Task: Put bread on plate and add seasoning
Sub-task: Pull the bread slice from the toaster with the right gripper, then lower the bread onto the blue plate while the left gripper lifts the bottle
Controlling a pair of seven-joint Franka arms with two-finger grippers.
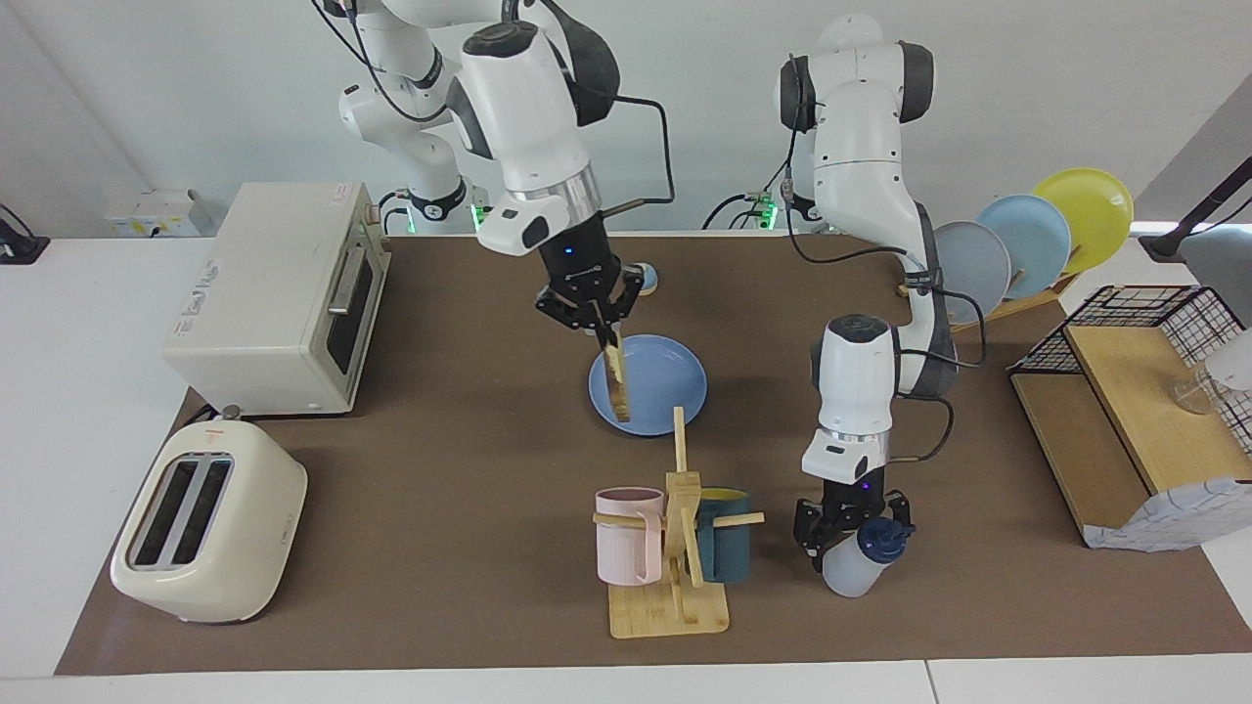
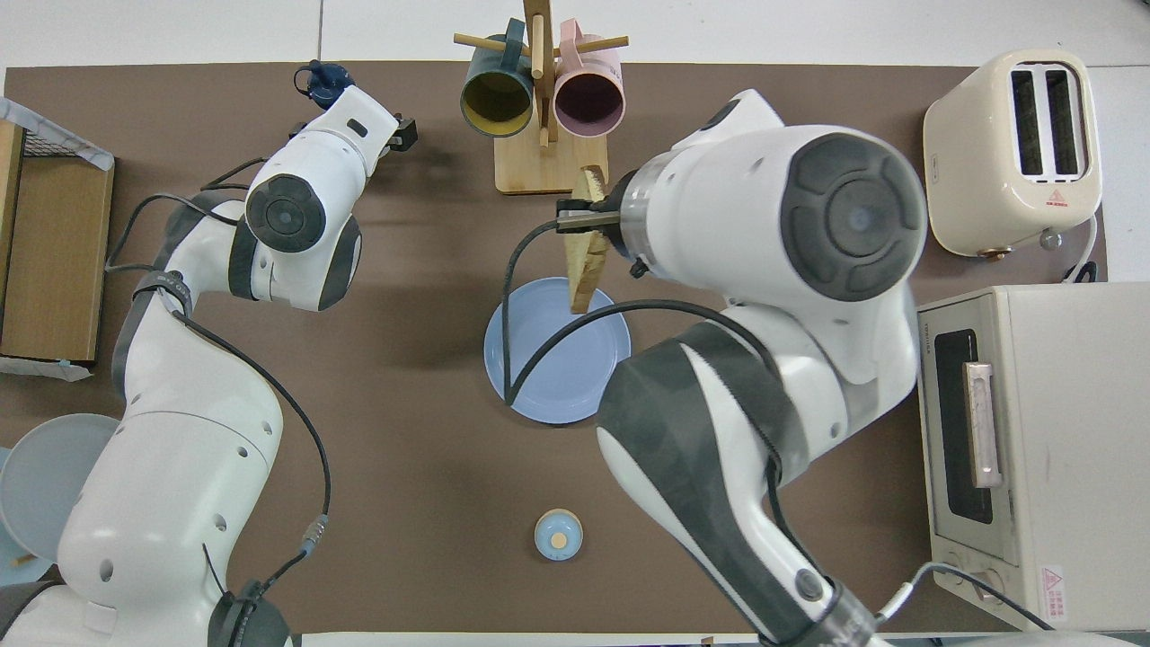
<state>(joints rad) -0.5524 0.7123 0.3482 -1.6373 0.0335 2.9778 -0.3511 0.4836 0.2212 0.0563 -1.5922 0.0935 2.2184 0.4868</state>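
The bread (image 1: 617,385), a tan slice with a brown crust, hangs on edge from my right gripper (image 1: 603,333), which is shut on its top edge. It hangs over the blue plate (image 1: 667,377) at mid-table, by the rim toward the right arm's end. I cannot tell whether its lower corner touches the plate. In the overhead view the bread (image 2: 586,262) shows above the plate (image 2: 546,382). My left gripper (image 1: 849,528) is open, its fingers either side of the upper part of the seasoning (image 1: 849,569), a whitish bottle whose navy cap (image 2: 322,81) leans out.
A wooden mug tree (image 1: 673,587) with a pink and a teal mug stands beside the bottle. The cream toaster (image 1: 205,523) and the toaster oven (image 1: 274,293) sit at the right arm's end. A bell (image 2: 558,535), a plate rack (image 1: 1027,240) and a wire-basket shelf (image 1: 1125,420) are also there.
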